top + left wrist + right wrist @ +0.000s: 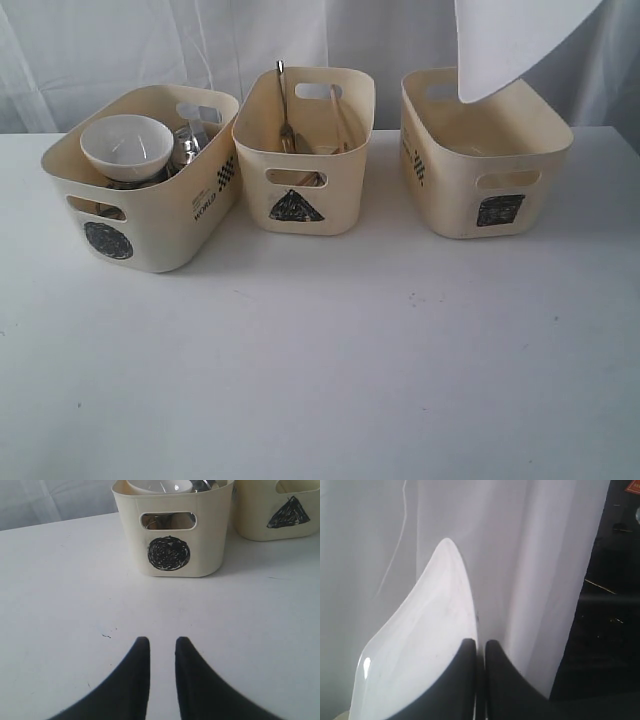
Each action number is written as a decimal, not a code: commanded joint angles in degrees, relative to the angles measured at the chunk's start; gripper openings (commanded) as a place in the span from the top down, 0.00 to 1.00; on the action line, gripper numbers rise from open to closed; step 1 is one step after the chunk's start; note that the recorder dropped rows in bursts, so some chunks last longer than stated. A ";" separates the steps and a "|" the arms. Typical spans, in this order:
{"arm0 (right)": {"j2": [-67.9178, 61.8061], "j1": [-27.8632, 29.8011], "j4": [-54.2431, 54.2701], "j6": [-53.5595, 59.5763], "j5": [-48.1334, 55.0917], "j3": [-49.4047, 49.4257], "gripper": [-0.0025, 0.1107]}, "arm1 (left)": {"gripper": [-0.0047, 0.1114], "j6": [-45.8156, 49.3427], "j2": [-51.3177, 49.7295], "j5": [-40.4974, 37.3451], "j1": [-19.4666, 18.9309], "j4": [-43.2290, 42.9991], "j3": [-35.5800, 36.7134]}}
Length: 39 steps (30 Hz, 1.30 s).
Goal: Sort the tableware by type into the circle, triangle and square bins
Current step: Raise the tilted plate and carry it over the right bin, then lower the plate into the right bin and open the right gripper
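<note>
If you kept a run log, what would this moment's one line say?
right gripper: shut on white plate, above square bin | left gripper: slightly open, empty, over table

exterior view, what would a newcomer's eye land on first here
The large white plate hanging at the top right, above the square bin, pinched at its rim by the right end effector. Next, the white bowl sitting high in the circle bin on the left, and steel cutlery standing in the middle triangle bin.
</note>
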State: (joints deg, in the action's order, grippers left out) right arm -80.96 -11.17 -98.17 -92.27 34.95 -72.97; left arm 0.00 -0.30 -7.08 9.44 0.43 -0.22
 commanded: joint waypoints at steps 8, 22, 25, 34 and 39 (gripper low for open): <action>-7.53 6.48 -1.78 0.79 -2.12 -4.52 0.98 | 0.74 -0.41 0.30 -0.23 -0.14 0.09 0.22; -16.28 8.37 -1.78 1.62 -5.83 -6.98 0.98 | 0.74 -0.41 0.30 -0.23 -0.14 0.09 0.22; -17.37 8.37 -1.78 2.27 -5.83 -7.20 0.98 | 0.74 -0.41 0.30 -0.23 -0.14 0.09 0.22; -20.25 8.37 -1.78 2.17 -8.07 -7.75 0.98 | 0.74 -0.41 0.30 -0.23 -0.14 0.09 0.22; -21.70 8.37 -1.78 2.17 -10.68 -7.75 0.98 | 0.74 -0.41 0.30 -0.23 -0.14 0.09 0.22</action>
State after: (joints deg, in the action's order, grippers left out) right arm -102.38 -3.19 -98.94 -90.11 25.36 -80.02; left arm 0.00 -0.30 -7.08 9.44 0.43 -0.22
